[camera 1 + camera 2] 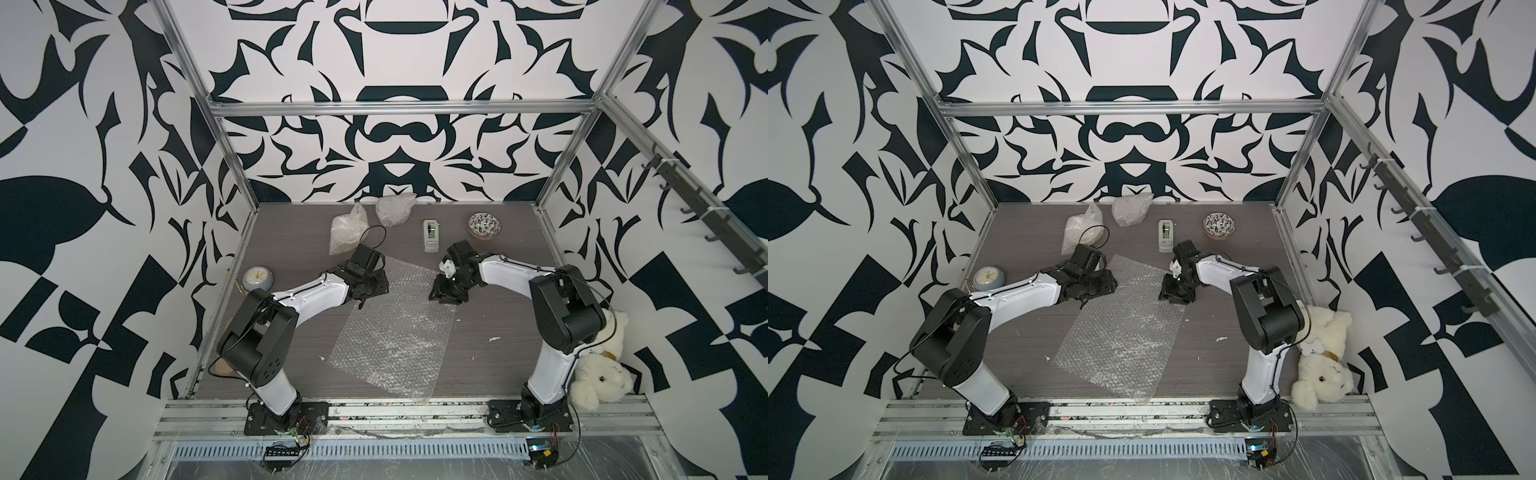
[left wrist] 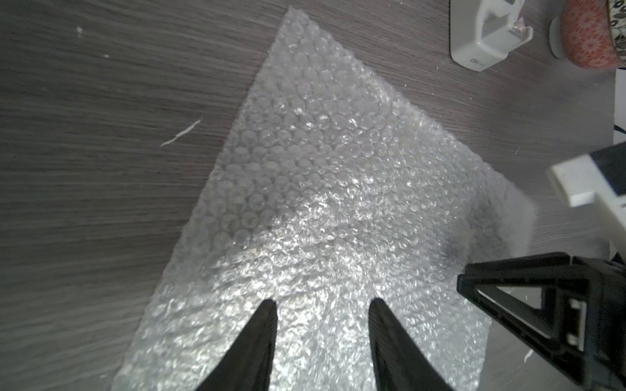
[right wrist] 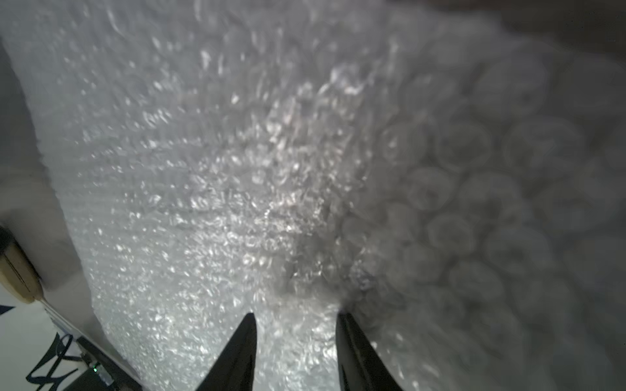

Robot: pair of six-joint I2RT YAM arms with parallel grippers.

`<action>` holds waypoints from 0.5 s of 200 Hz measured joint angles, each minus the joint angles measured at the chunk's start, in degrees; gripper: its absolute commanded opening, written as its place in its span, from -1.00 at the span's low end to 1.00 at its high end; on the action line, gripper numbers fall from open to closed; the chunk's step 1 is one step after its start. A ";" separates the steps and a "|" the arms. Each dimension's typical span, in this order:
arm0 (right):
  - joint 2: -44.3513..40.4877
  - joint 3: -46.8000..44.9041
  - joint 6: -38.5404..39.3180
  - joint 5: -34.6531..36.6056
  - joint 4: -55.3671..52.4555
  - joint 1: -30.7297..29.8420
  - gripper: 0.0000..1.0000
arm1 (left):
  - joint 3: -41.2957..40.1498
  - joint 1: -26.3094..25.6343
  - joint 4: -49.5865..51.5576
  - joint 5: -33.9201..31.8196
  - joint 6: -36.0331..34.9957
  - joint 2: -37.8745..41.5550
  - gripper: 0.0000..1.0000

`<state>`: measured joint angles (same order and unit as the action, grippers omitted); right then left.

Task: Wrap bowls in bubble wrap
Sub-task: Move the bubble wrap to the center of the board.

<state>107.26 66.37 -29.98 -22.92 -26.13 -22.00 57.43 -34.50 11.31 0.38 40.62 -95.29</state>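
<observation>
A clear bubble wrap sheet (image 1: 395,328) (image 1: 1121,332) lies flat in the middle of the table. The black-and-white floral bowl (image 1: 484,225) (image 1: 1219,226) stands bare at the back right, and its reddish outside shows in the left wrist view (image 2: 589,37). Two crumpled bubble wrap bundles (image 1: 348,227) (image 1: 395,209) sit at the back; what is inside I cannot tell. My left gripper (image 1: 372,291) (image 2: 321,301) hovers open over the sheet's far left part. My right gripper (image 1: 446,293) (image 3: 296,315) is open, low over the sheet's far right edge. Neither holds anything.
A white tape dispenser (image 1: 431,235) (image 2: 484,37) stands between the bundles and the bowl. A small round clock (image 1: 257,278) sits at the left edge and a white plush toy (image 1: 598,365) by the right arm's base. Small white scraps dot the table.
</observation>
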 measured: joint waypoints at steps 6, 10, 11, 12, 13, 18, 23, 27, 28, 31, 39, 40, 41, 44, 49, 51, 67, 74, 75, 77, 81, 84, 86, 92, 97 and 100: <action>1.31 1.62 -0.04 0.11 0.35 -0.02 -0.15 | 0.17 0.07 0.17 0.07 -0.02 -0.09 -0.03; 2.40 2.91 0.00 0.11 0.59 0.00 -0.15 | 0.26 0.13 0.28 0.09 -0.02 -0.22 -0.03; 2.56 3.10 0.00 0.11 0.63 0.00 -0.15 | 0.31 0.15 0.35 0.11 -0.04 -0.24 -0.03; 2.71 3.32 0.00 0.09 0.68 0.00 -0.15 | 0.33 0.17 0.37 0.11 -0.02 -0.26 -0.03; 3.02 3.74 -0.02 0.13 0.76 0.00 -0.15 | 0.33 0.17 0.35 0.11 -0.02 -0.28 -0.03; 4.09 5.16 0.02 0.09 0.87 0.00 -0.15 | 0.44 0.28 0.39 0.17 -0.02 -0.46 -0.03; 5.25 6.75 0.11 0.17 1.14 0.00 -0.15 | 0.46 0.37 0.42 0.26 -0.02 -0.63 -0.03; 6.19 8.11 0.15 0.35 1.20 0.02 -0.15 | 0.48 0.44 0.42 0.33 -0.02 -0.79 -0.03; 6.36 8.35 0.17 0.35 1.22 0.02 -0.15 | 0.48 0.48 0.44 0.35 -0.02 -0.85 -0.03; 7.02 9.25 0.26 0.31 1.27 0.02 -0.15 | 0.48 0.52 0.52 0.39 -0.02 -0.92 -0.03; 8.59 11.56 0.46 0.31 1.36 0.07 -0.15 | 0.48 0.68 0.74 0.50 -0.02 -1.14 -0.03; 8.72 11.74 0.48 0.31 1.36 0.07 -0.15 | 0.48 0.70 0.76 0.50 -0.02 -1.18 -0.03; 8.96 12.07 0.57 0.37 1.40 0.07 -0.15 | 0.48 0.72 0.79 0.50 -0.02 -1.18 -0.03; 9.42 12.72 0.72 0.48 1.38 0.07 -0.15 | 0.48 0.79 0.87 0.52 -0.02 -1.22 -0.03; 10.14 13.79 0.98 0.55 1.36 0.11 -0.15 | 0.48 0.87 0.98 0.52 -0.02 -1.27 -0.03; 10.32 14.08 1.07 0.59 1.33 0.15 -0.15 | 0.48 0.92 1.01 0.55 -0.02 -1.29 -0.02; 11.61 16.28 2.03 0.87 0.59 0.42 -0.14 | 0.48 1.31 1.09 0.63 -0.02 -1.29 -0.03; 11.80 16.94 2.54 0.81 -0.04 0.70 -0.14 | 0.48 1.53 1.09 0.72 -0.02 -1.29 -0.03; 11.80 16.98 2.60 0.76 -0.09 0.74 -0.14 | 0.48 1.57 1.11 0.72 -0.02 -1.29 -0.03; 11.80 17.09 2.78 0.68 -0.22 0.90 -0.14 | 0.48 1.62 1.11 0.74 -0.02 -1.29 -0.03; 11.76 17.18 3.02 0.57 -0.33 1.09 -0.13 | 0.48 1.75 1.14 0.76 -0.02 -1.29 -0.02; 11.65 17.22 3.17 0.42 -0.37 1.36 -0.13 | 0.48 1.86 1.14 0.83 -0.02 -1.29 -0.03; 11.58 17.22 3.30 0.35 -0.42 1.49 -0.13 | 0.48 1.92 1.16 0.85 -0.02 -1.29 -0.03; 11.21 17.22 3.48 -0.02 -0.68 2.03 -0.12 | 0.48 2.10 1.14 0.87 -0.02 -1.29 -0.03; 10.75 17.22 3.61 -0.35 -0.98 2.64 -0.12 | 0.48 2.21 1.14 0.90 -0.04 -1.29 -0.03; 10.49 17.22 3.65 -0.50 -1.16 2.97 -0.12 | 0.48 2.29 1.16 0.90 -0.04 -1.29 -0.03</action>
<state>117.75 83.59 -26.33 -23.42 -27.29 -19.03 57.91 -32.21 12.47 1.28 40.58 -96.57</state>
